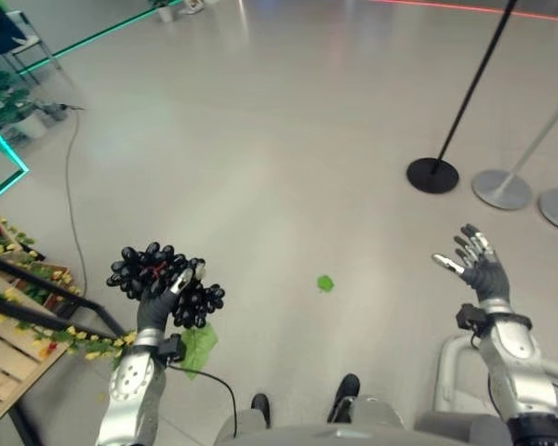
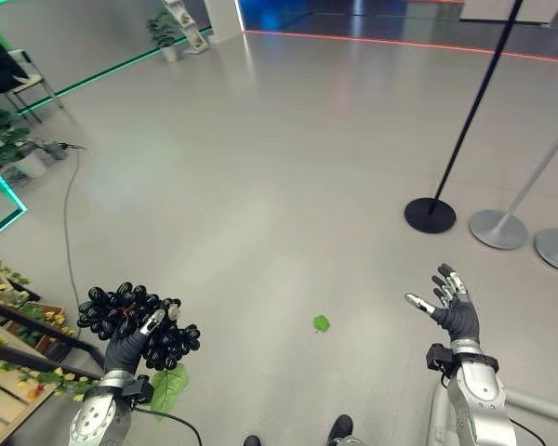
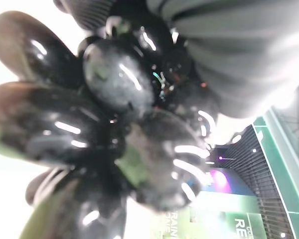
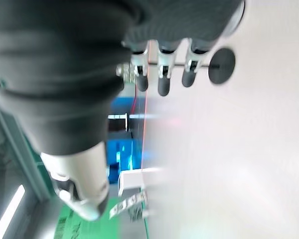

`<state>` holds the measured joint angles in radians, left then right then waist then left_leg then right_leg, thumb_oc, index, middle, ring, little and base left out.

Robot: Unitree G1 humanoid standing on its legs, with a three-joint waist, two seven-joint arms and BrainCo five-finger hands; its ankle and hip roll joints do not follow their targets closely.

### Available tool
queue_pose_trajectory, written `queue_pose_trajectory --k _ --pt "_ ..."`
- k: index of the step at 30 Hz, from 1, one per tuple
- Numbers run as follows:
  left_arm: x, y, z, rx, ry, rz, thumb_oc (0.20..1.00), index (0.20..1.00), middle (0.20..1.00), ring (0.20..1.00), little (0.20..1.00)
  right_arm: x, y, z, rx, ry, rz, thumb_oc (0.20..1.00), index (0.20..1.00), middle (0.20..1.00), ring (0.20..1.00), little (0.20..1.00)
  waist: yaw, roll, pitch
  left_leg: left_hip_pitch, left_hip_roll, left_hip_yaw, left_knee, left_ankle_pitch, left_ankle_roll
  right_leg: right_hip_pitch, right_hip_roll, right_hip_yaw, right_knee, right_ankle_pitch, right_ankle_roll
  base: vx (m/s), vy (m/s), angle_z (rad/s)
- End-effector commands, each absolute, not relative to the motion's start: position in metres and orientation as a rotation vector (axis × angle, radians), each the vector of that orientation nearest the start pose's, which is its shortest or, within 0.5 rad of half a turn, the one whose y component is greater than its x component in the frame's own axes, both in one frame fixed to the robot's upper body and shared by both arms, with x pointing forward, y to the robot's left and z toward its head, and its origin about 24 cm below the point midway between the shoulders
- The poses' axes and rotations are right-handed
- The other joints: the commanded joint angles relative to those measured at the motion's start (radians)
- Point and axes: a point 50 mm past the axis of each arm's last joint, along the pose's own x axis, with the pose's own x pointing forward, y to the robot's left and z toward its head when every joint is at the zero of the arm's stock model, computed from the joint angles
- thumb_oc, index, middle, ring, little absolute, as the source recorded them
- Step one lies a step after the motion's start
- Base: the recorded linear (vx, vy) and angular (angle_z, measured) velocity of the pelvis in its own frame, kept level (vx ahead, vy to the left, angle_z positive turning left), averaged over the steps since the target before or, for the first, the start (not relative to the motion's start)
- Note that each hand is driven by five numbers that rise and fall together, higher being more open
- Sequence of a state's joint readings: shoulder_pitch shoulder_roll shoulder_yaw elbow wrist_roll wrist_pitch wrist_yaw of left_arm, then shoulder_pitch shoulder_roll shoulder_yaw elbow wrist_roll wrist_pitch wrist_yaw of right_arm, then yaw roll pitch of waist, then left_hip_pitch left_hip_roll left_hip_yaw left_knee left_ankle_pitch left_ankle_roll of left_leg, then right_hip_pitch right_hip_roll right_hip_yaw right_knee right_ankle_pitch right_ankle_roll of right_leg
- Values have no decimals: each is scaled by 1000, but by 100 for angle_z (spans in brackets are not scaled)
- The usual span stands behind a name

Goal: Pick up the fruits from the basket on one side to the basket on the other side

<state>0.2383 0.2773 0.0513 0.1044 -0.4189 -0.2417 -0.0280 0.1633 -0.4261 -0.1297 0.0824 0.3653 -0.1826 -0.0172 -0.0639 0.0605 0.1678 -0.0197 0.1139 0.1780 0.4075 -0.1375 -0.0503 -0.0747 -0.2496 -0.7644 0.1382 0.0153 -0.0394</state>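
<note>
Left eye view: the left hand is raised with its fingers curled round a bunch of dark grapes, which spreads above and to both sides of the hand; a green leaf hangs just below it. The right hand is held up well apart, fingers spread and relaxed, holding nothing. A small green scrap lies on the pale floor between the hands. Right eye view: the same grip from slightly aside; a black post base stands far beyond the right hand. Left wrist view: the berries are smooth, glossy and oval, packed tightly against the palm (highlights suggest a hard, slick skin). Right wrist view: dark-tipped fingers extend straight over bare floor. Judged handling: the cluster seems light but floppy and slippery, so the surest hold is probably around its dense middle or stem, with the fingers wrapping rather than pinching.
</note>
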Motion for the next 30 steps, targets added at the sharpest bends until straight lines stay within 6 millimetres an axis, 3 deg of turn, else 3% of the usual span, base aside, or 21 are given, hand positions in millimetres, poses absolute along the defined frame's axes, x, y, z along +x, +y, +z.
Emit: queue_pose_trajectory --k 1,3,4,5,7,10,13,14,15,16,19,22,23,26,27,28,29,30 --pt "210 258 60 -48 -196 149 200 200 200 200 200 233 -273 67 -72 -159 -177 1000 1000 1000 1000 1000 19 -33 -43 169 78 39 -189 94 -90 53 -66 106 29 -13 146 -193 62 133" --pt "213 257 63 -25 -203 133 200 200 200 200 200 231 -272 67 -63 -164 -179 1000 1000 1000 1000 1000 16 -36 -50 167 78 65 -185 84 -93 58 -84 35 37 -8 148 -163 92 206" --pt "213 256 63 -23 -203 132 200 200 200 200 200 231 -272 67 -62 -164 -180 1000 1000 1000 1000 1000 12 -37 -50 163 77 60 -182 82 -92 60 -86 29 36 -7 149 -188 192 192" --pt "214 254 64 -15 -206 116 200 200 200 200 200 232 -269 68 -41 -174 -178 1000 1000 1000 1000 1000 12 -37 -52 158 78 109 -259 30 -74 63 -110 -25 35 16 163 -162 212 127" --pt "213 256 62 9 -193 126 200 200 200 200 200 233 -263 65 -16 -169 -164 1000 1000 1000 1000 1000 26 -44 -44 157 63 71 -311 32 -68 55 -116 -28 36 36 181 -136 256 156" --pt "211 263 67 61 -202 144 200 200 200 200 200 234 -251 64 12 -174 -124 1000 1000 1000 1000 1000 45 -71 -19 163 51 90 -361 33 -47 50 -142 -69 65 77 212 -143 185 89" --pt "207 270 70 109 -202 163 200 200 200 200 200 234 -245 63 22 -178 -110 1000 1000 1000 1000 1000 74 -99 2 151 35 78 -378 35 -32 37 -140 -92 71 88 226 -127 140 73" --pt "202 275 68 111 -194 195 200 200 200 200 200 236 -239 58 41 -164 -111 1000 1000 1000 1000 1000 113 -116 11 161 6 66 -414 29 -14 28 -147 -109 77 120 250 -67 192 39" --pt "201 277 69 121 -196 205 200 200 200 200 200 237 -238 57 50 -160 -113 1000 1000 1000 1000 1000 126 -127 19 163 -7 60 -426 33 -11 26 -146 -111 76 141 266 -67 195 40" --pt "201 277 69 123 -197 205 200 200 200 200 200 237 -237 56 52 -161 -114 1000 1000 1000 1000 1000 126 -129 20 164 -9 59 -428 35 -10 27 -147 -112 75 144 267 -41 108 45" --pt "196 286 76 187 -210 229 200 200 200 200 200 241 -230 54 74 -151 -96 1000 1000 1000 1000 1000 181 -166 39 150 -52 30 -390 9 10 -3 -128 -133 93 188 290 -3 191 37" --pt "196 288 79 198 -217 234 200 200 200 200 200 242 -229 53 79 -151 -97 1000 1000 1000 1000 1000 191 -181 49 129 -86 17 -322 -25 21 -27 -108 -126 98 200 299 16 301 75" --pt "195 288 79 201 -219 237 200 200 200 200 200 242 -231 51 78 -144 -107 1000 1000 1000 1000 1000 200 -193 52 121 -127 -1 -278 -51 36 -42 -76 -125 82 207 300 28 218 35" --pt "194 289 77 193 -211 245 200 200 200 200 200 241 -232 48 83 -132 -115 1000 1000 1000 1000 1000 195 -197 50 111 -158 -14 -257 -60 41 -54 -48 -117 50 232 301 23 334 50" --pt "197 288 74 188 -199 246 200 200 200 200 200 239 -233 46 91 -124 -128 1000 1000 1000 1000 1000 176 -195 47 99 -184 -39 -246 -56 40 -71 -18 -59 4 234 301 -3 199 96" --pt "197 288 74 188 -199 246 200 200 200 200 200 239 -233 46 91 -124 -128 1000 1000 1000 1000 1000 175 -195 46 97 -184 -40 -246 -56 40 -72 -16 -59 1 236 301 37 401 92" --pt "201 286 70 172 -183 243 200 200 200 200 200 235 -236 43 109 -116 -150 1000 1000 1000 1000 1000 125 -174 37 106 -193 -91 -261 -47 39 -110 34 89 -46 205 285 -16 213 37" --pt "201 286 69 170 -183 241 200 200 200 200 200 234 -237 43 107 -116 -152 1000 1000 1000 1000 1000 122 -182 38 97 -206 -83 -266 -28 44 -114 20 71 -54 222 272 -14 269 30"
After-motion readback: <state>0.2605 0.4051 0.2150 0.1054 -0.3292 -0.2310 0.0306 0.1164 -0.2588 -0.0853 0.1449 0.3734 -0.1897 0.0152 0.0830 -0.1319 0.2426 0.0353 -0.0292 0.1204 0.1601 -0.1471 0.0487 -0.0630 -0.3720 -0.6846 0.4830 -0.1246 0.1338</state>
